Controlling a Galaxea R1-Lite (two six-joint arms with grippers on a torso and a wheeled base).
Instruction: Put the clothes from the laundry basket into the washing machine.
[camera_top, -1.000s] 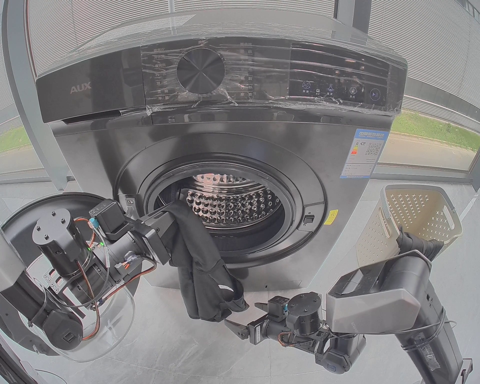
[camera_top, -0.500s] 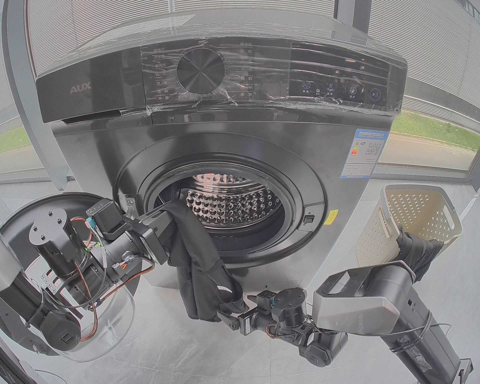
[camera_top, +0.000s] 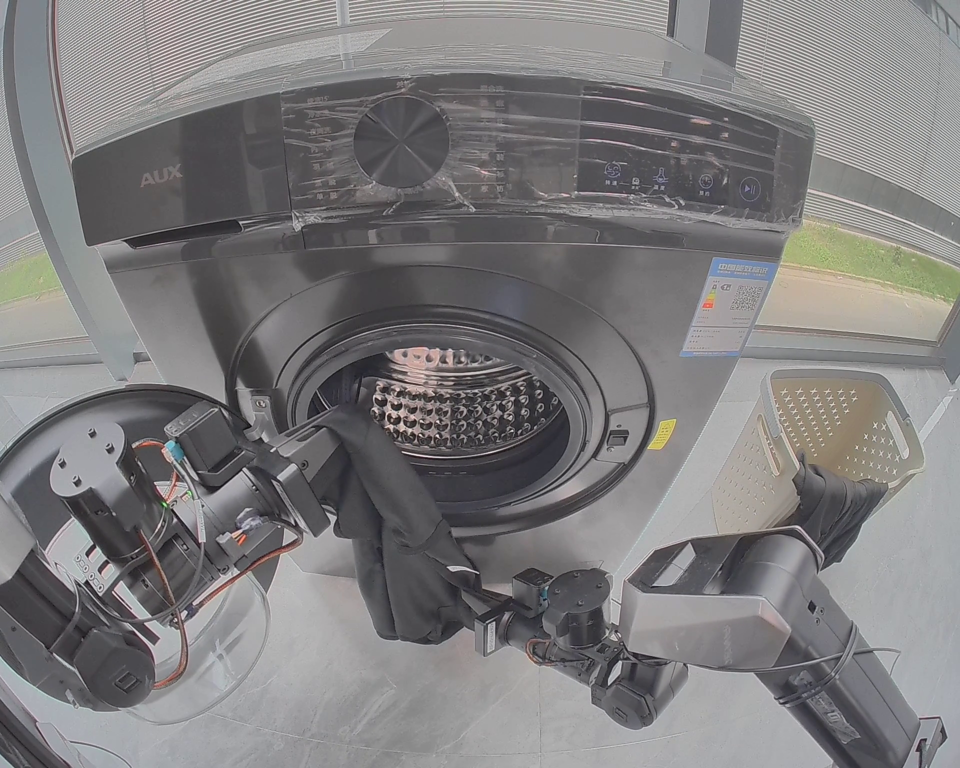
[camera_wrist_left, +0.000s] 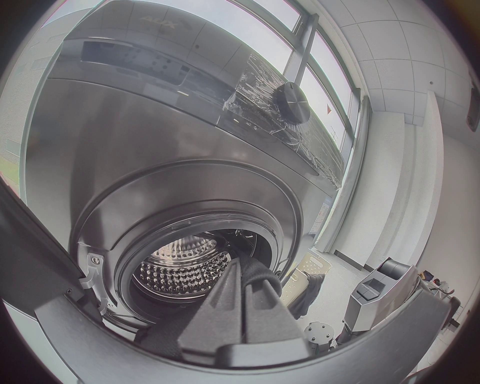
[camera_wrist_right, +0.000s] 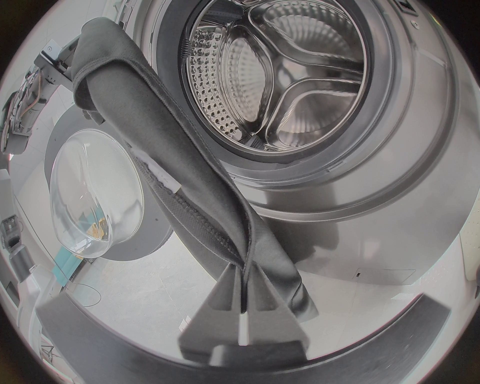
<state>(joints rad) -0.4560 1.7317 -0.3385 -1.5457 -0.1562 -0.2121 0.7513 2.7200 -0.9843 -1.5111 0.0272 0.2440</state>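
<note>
Left fingers (camera_wrist_left: 215, 315): pressed together on the black garment (camera_top: 400, 530), at the left rim of the drum (camera_top: 455, 410).
Right fingers (camera_wrist_right: 272, 312): pinching the garment's lower edge, in front of the washing machine (camera_top: 600, 290).
Garment: hangs between both, outside the drum.
Laundry basket (camera_top: 760, 470): to the right, with a dark cloth (camera_top: 835, 505) over its rim.

Left hand (camera_wrist_left: 243, 281), right hand (camera_wrist_right: 243, 281), both closed.

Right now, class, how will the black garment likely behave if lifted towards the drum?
Probably floppy: the black garment sags between the left gripper and right gripper. Likely light: it hangs in thin folds. Its loose end may drag.
</note>
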